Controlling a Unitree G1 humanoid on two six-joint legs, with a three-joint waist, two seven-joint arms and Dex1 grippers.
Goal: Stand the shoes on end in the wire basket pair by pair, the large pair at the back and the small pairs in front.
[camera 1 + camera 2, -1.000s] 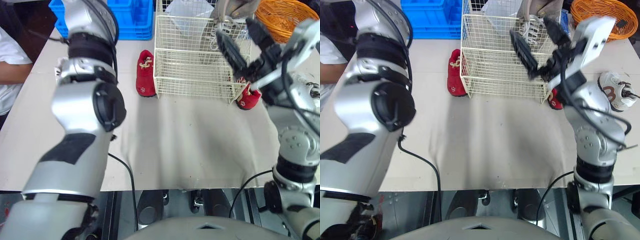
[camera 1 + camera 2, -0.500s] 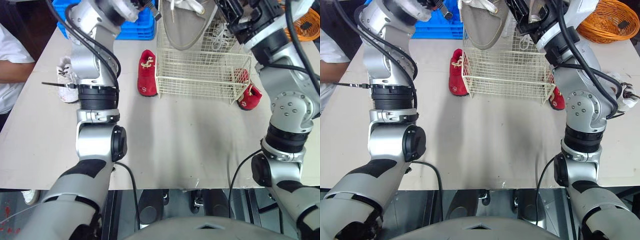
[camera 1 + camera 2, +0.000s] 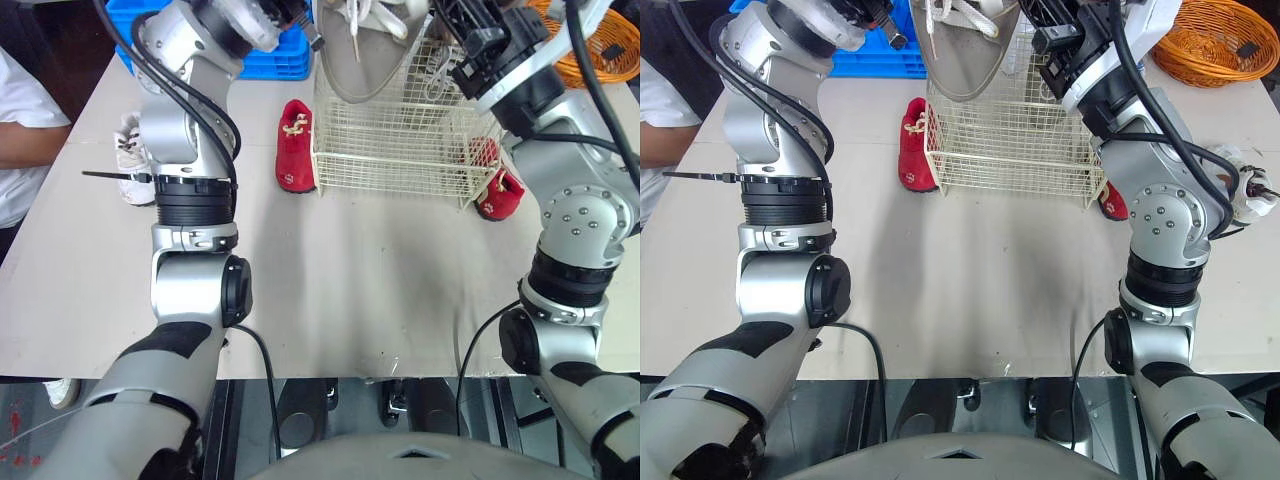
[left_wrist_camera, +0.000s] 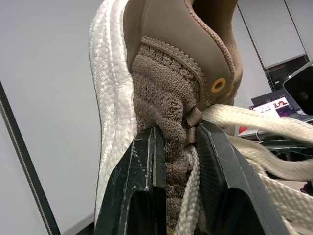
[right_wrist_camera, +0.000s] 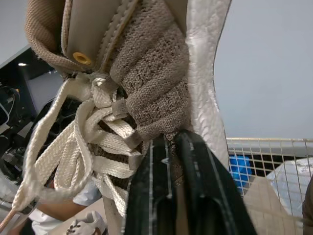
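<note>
Left wrist view: large shoe aloft

One tan sneaker (image 4: 161, 83) is pinched by the left gripper (image 4: 174, 134), with the right gripper (image 5: 168, 142) close beside it; the wire basket (image 3: 390, 160) lies beneath both. Dangling laces (image 4: 254, 122) could be snagged on its rim.

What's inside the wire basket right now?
The wire basket's front half looks empty. Its back is covered by the tan shoe in the left claw, so what stands there is hidden.

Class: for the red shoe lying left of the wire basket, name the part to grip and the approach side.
On the red shoe, likely the rim of its opening, from above: it lies sole down, opening up, and the wire basket stands close on its right, crowding a side pinch.
</note>
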